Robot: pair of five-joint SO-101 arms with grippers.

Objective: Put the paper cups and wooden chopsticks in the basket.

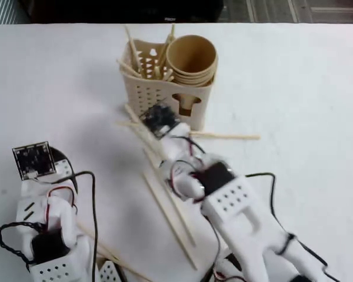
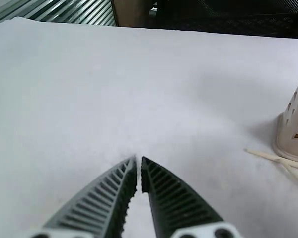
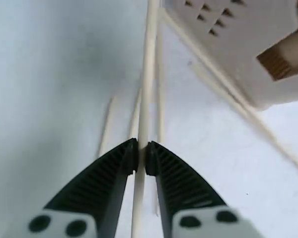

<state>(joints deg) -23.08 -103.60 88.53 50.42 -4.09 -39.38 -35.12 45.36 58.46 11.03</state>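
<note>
A cream perforated basket [image 1: 159,94] stands at the back middle of the table. It holds stacked paper cups [image 1: 192,57] and several upright wooden chopsticks [image 1: 132,50]. More chopsticks [image 1: 167,214] lie loose on the table in front of it. My right gripper [image 3: 141,148] is shut on one wooden chopstick [image 3: 148,74], just in front of the basket [image 3: 238,44]. The right arm [image 1: 223,200] stretches from the front edge toward the basket's base. My left gripper [image 2: 138,162] is shut with nothing in it, over bare table at the front left.
One chopstick [image 1: 226,136] lies to the right of the basket's base, and another [image 1: 115,255] lies near the left arm [image 1: 44,211]. The left wrist view catches a corner of the basket [image 2: 294,129] with chopsticks [image 2: 273,156] beside it. The white table's left and right sides are open.
</note>
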